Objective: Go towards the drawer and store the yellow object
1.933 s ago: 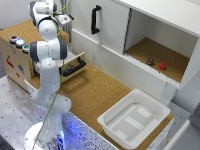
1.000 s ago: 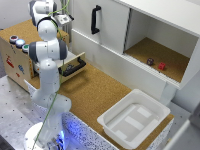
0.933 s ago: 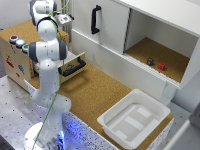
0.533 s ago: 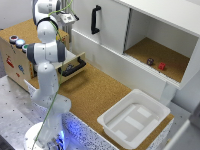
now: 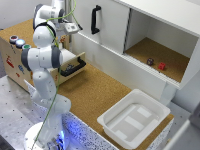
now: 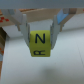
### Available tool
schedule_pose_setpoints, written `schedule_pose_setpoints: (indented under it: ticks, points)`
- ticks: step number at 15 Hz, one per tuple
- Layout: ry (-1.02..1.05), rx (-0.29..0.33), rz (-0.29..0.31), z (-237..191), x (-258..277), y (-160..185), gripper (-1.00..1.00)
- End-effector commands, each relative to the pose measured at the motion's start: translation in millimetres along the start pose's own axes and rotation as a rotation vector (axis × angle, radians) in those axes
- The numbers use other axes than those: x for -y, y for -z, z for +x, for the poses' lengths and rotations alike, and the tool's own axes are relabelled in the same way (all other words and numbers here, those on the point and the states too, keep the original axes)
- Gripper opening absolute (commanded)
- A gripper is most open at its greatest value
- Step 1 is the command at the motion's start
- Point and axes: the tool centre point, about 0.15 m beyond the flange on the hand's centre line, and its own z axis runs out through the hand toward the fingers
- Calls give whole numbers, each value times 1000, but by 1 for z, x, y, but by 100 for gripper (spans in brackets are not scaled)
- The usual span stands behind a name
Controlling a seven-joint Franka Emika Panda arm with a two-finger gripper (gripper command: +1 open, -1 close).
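Note:
In the wrist view my gripper [image 6: 38, 37] is shut on a yellow cube [image 6: 39, 43] with black letters on its faces, held between the two fingers [image 6: 23, 29] above a pale surface. In the exterior view the gripper [image 5: 71, 28] hangs high at the back left, above and a little behind the drawer; the cube is too small to make out there. The light-wood drawer [image 5: 69, 60] stands pulled open from the plywood box unit [image 5: 12, 57], its black bar handle [image 5: 73, 66] facing the cork floor.
A tall white cabinet door with a black vertical handle [image 5: 94, 20] is just to the exterior view's right of the gripper. An open cabinet bay holds a red block [image 5: 161, 65] and a dark one [image 5: 150, 61]. A white plastic tub [image 5: 132, 117] sits at the front right.
The gripper has shifted slightly toward the exterior view's right. The cube stays held. The drawer has not moved.

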Motion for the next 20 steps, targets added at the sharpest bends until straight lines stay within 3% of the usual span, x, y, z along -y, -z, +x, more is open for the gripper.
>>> schedule_pose_setpoints:
  ticks: [1, 5, 11, 12, 20]
  points:
    - [20, -80, -138, -12, 16, -51, -100]
    - [16, -69, -174, -19, 6, -68, -100]
    - [-14, -20, -137, -37, -3, -85, -100]
    - [-18, -25, -134, -37, 0, -78, 100]
    - [2, -85, -196, -31, 17, -15, 100]
